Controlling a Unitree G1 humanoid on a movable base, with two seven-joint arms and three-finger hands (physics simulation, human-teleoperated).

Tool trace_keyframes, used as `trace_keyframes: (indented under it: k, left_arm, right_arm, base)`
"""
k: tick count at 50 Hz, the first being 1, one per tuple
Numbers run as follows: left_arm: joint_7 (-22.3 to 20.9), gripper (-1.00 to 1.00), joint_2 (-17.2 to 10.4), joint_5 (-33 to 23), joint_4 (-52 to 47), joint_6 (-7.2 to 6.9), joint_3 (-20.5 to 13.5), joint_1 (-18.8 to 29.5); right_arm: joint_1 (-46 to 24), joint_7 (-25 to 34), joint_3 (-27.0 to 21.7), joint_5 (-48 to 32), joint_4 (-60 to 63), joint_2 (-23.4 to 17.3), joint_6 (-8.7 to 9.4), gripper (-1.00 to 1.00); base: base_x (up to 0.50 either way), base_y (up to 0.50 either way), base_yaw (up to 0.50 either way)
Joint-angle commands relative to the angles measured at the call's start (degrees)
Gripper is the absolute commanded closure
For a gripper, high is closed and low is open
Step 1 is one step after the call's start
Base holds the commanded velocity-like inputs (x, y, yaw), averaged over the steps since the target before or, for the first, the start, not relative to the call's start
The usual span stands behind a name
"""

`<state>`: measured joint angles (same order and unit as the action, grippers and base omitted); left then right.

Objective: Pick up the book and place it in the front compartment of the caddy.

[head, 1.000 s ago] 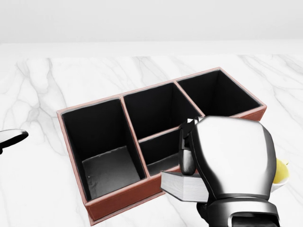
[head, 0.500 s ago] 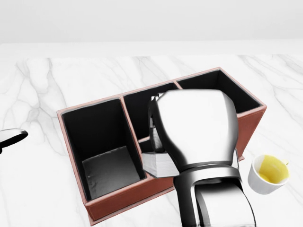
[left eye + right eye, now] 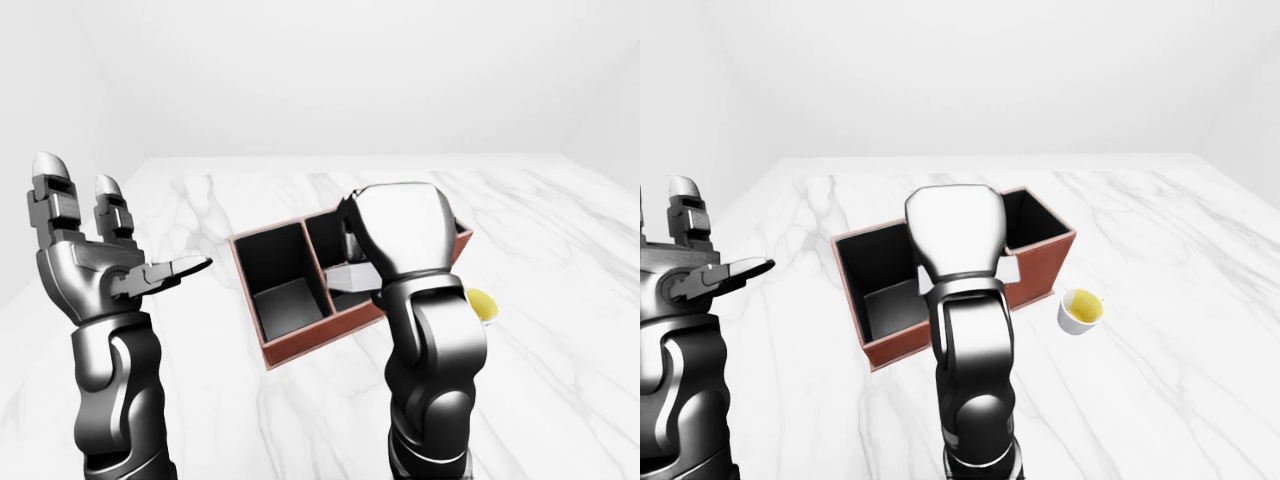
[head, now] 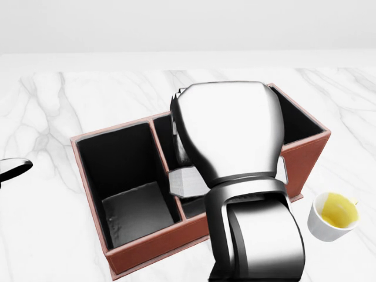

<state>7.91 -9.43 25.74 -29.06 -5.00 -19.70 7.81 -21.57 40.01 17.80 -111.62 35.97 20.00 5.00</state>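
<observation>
Gripping the book [image 4: 187,181] — right hand [image 4: 226,132] (over caddy [image 4: 150,247]) — unlabelled.

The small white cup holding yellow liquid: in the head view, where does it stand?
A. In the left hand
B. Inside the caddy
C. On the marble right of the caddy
C: the small white cup holding yellow liquid stands on marble beside the reddish-brown caddy.
</observation>
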Motion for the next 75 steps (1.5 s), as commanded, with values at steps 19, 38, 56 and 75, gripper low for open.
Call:
trace_keyframes:
  k: [19, 38, 56, 75]
  left_arm:
    - [1.19, -1.00, 0.04, -2.04, 5.81, 0.00, 1.80, 1.33]
    - [1.30, -1.00, -0.06, -1.76, 5.32, 0.00, 1.52, 1.21]
    - [1.38, -1.00, -0.24, -1.49, 5.60, 0.00, 1.35, 1.49]
    - [1.47, -1.00, -0.32, -1.49, 5.90, 0.00, 1.45, 1.50]
  right_arm:
    - [-33.30, -0.01, -21.24, -1.36, -25.94, 0.00, 0.00, 1.00]
    - [-41.29, -0.01, -25.71, -1.37, -33.12, 0.00, 0.00, 1.00]
    - [-45.44, -0.01, -28.00, -1.37, -39.39, 0.00, 0.00, 1.00]
    - [-46.93, -0.01, -28.15, -0.13, -43.26, 0.00, 0.00, 1.00]
  base:
    - [0.00, 0.00, 0.00]
    - [0.00, 0.00, 0.00]
    - [0.00, 0.00, 0.00]
    - [0.00, 0.00, 0.00]
